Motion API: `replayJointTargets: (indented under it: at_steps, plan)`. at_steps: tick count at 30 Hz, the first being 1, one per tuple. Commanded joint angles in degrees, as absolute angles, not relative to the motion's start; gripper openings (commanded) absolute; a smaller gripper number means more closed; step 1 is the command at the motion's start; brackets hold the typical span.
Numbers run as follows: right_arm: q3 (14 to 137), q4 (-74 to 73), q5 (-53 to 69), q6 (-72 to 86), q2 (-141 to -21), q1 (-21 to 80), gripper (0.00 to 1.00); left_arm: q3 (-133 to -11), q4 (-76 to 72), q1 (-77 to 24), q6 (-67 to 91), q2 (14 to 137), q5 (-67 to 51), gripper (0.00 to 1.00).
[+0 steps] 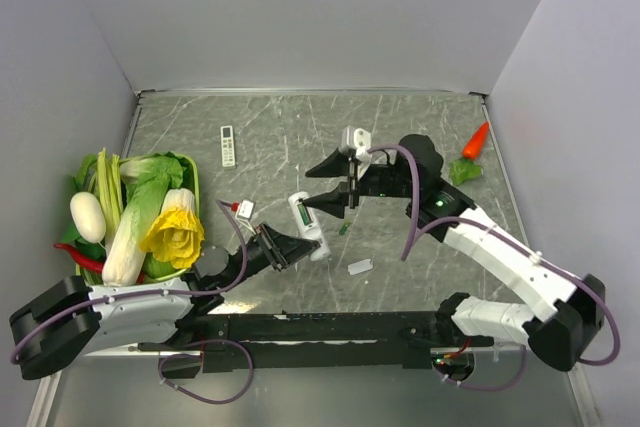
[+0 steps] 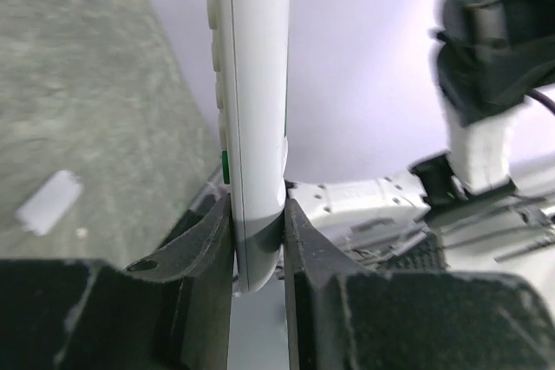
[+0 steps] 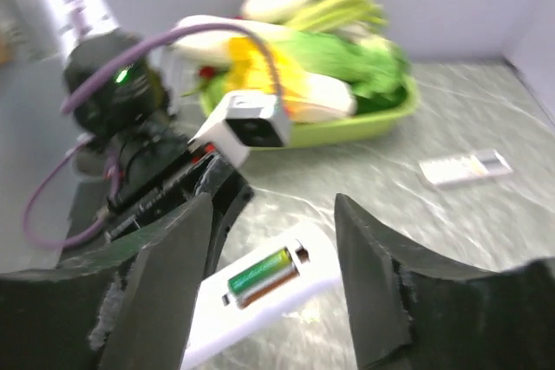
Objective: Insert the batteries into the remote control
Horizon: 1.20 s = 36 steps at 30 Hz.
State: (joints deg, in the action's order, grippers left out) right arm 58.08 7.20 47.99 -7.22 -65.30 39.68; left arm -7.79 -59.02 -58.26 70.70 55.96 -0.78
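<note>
left gripper clamped on remote control, middle of surface, well off every edge; right gripper spread wide over it, one battery seated.

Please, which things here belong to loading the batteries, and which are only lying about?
For the job: remote control, with one battery seated in it; likely second battery on the table; back cover.
Lying about: slim remote, carrot, vegetable basket.

Battery in remote control; right end effector spread.
</note>
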Motion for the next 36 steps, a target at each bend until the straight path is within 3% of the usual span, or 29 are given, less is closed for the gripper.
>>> replayJointTargets:
  at_steps: [1, 4, 5, 7, 18, 24, 36]
  plan:
    - [61.3, -6.9, 29.7, -3.4, -61.6, 38.8, 0.7, -5.5, -55.0, -56.3, 69.7, 54.6, 2.5, 0.02]
    - [61.0, -14.1, 16.9, -0.5, -60.4, 38.4, 0.78, -4.6, -50.5, -55.3, 68.9, 52.2, 5.1, 0.02]
    - [59.8, -15.4, 13.3, 1.6, -59.8, 38.2, 0.9, -4.3, -46.7, -55.0, 68.7, 50.6, 6.3, 0.02]
    - [58.3, -17.6, 7.9, 5.2, -59.2, 37.1, 1.0, -3.8, -44.4, -54.3, 68.1, 49.1, 7.2, 0.02]
    - [51.2, -18.5, 7.9, 12.2, -67.8, 35.6, 1.0, -0.2, -36.1, -52.6, 66.7, 38.3, 9.0, 0.02]
    - [52.3, -19.4, 9.7, -6.2, -74.3, 35.2, 0.99, -1.1, -31.1, -52.6, 65.0, 34.6, 8.5, 0.02]
    - [63.3, -33.6, 24.0, -50.7, -88.4, 32.3, 0.83, -7.5, -15.5, -52.2, 62.1, 26.5, 8.6, 0.02]
